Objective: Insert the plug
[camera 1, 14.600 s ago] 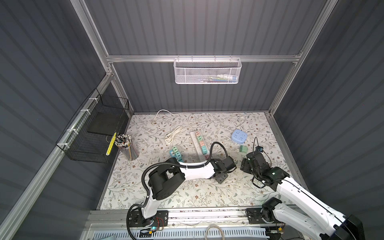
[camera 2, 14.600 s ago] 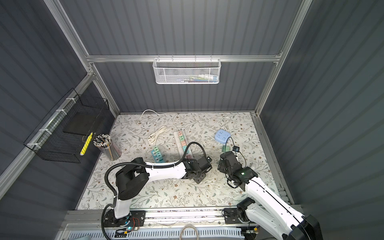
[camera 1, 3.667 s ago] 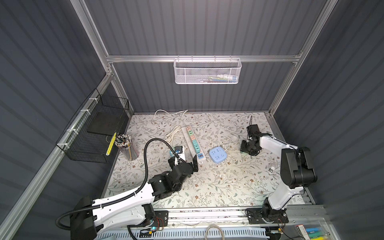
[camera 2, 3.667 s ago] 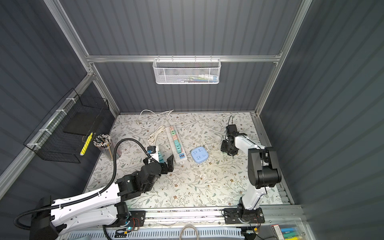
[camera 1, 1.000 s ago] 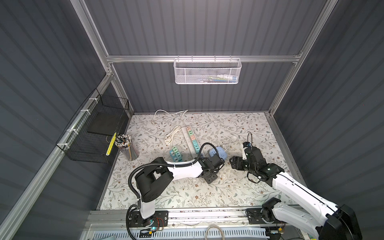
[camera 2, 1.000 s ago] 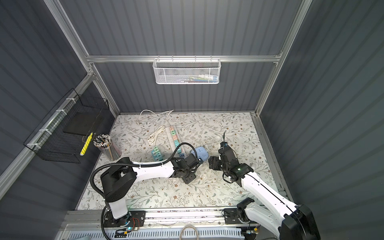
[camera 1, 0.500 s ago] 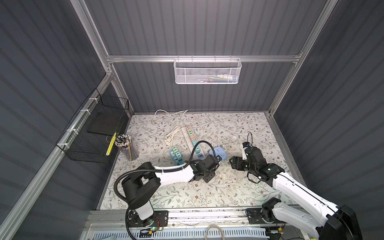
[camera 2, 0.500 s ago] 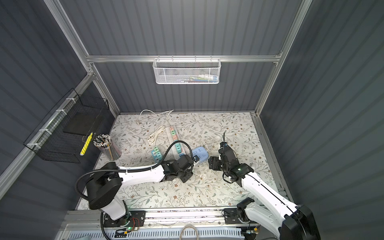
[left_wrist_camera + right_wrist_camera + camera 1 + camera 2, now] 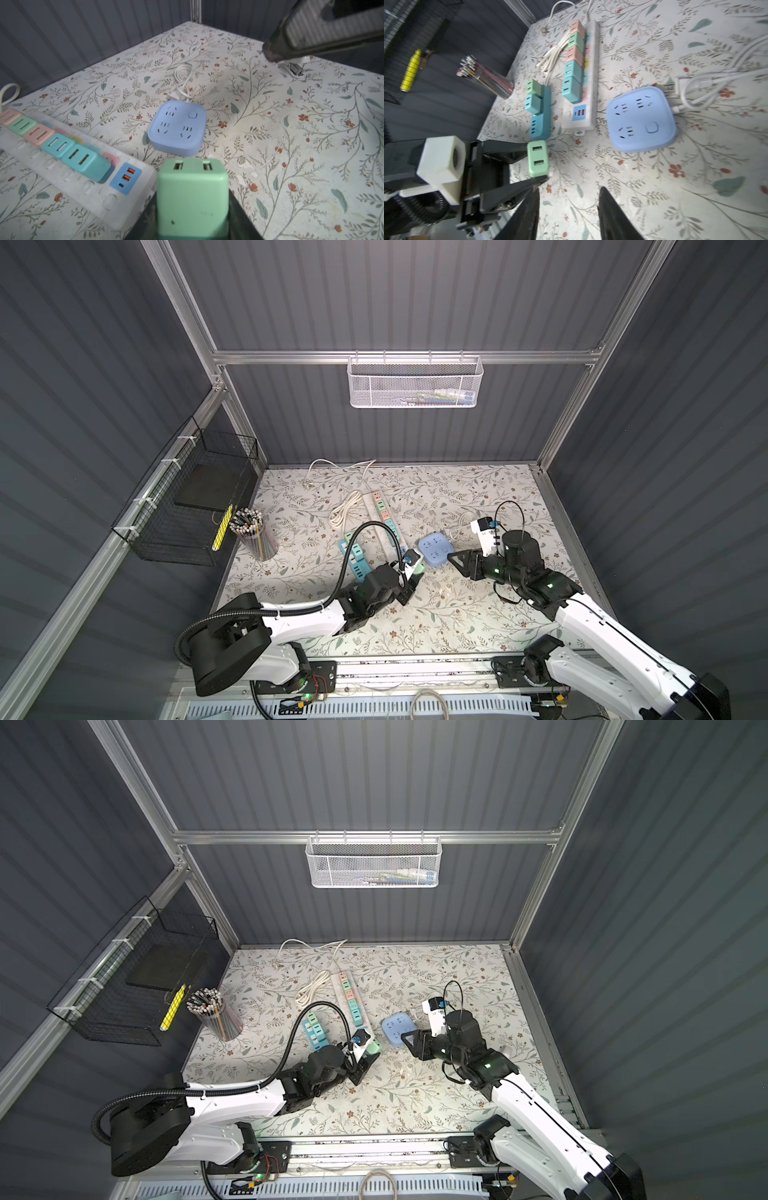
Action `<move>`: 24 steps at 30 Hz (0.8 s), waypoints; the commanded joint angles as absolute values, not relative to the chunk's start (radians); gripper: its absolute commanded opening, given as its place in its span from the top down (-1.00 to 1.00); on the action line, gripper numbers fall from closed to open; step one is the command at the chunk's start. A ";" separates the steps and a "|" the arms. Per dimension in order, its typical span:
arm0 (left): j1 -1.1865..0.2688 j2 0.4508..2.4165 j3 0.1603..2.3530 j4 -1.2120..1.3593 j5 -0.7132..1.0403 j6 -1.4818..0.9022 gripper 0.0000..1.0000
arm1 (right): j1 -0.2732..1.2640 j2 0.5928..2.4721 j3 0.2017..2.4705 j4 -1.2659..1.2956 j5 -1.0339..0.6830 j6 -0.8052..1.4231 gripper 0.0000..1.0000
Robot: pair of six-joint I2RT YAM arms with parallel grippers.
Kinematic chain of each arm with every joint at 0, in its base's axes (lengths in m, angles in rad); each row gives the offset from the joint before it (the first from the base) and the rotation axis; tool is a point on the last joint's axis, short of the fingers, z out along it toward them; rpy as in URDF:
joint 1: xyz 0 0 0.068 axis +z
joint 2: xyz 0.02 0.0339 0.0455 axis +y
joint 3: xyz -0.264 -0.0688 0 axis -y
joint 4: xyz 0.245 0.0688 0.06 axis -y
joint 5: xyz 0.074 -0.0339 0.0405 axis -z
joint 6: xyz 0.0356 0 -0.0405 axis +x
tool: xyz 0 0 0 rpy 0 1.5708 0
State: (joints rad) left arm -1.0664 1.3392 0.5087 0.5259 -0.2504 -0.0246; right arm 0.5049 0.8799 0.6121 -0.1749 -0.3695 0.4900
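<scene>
Pinching the mint-green plug point(image 9: 192, 197), likely a light, rigid, slick block best clamped mid-body on its flat sides, the left fingers point(image 9: 512, 192) hold it just short of the blue socket cube point(image 9: 177, 126) on the bench point(image 9: 291, 145), while the right fingers point(image 9: 610, 214) hang slightly parted, empty.

place: robot test cell of a lab | walls: grey ribbed panels point(image 9: 415, 302) in an aluminium frame point(image 9: 407, 357) around the floral table point(image 9: 457, 626) | fittings: white mesh basket point(image 9: 414, 383) above its far edge, black wire basket point(image 9: 187, 506) at its left edge | near edge: rail point(image 9: 415, 668) carrying left arm point(image 9: 299, 620) and right arm point(image 9: 602, 635)
</scene>
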 commanded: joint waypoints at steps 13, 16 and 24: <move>-1.071 1.318 0.560 0.592 -0.229 0.008 0.53 | 0.603 1.111 0.759 -0.058 -0.480 0.434 -0.06; -1.071 1.305 0.558 0.581 -0.230 0.008 0.52 | 0.625 1.164 0.768 -0.055 -0.477 0.436 -0.06; -1.071 1.289 0.553 0.579 -0.232 0.002 0.51 | 0.650 1.205 0.767 -0.052 -0.458 0.439 0.06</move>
